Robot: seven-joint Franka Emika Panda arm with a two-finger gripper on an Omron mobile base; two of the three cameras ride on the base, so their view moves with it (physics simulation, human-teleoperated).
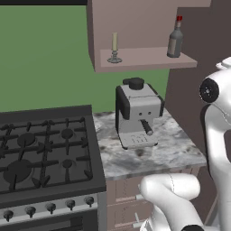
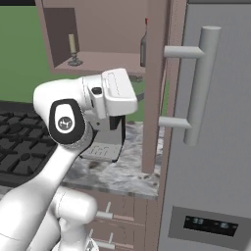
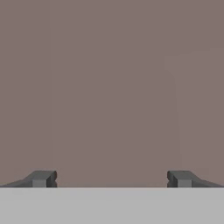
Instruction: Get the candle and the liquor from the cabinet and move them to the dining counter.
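The liquor is half tucked behind the open cabinet door's edge in the right base view, just a sliver of bottle showing. The coffee machine sits mostly behind the arm's white wrist and hand. The stove runs off the left edge. Up close, the gripper faces flat mauve-brown; can't tell which surface.
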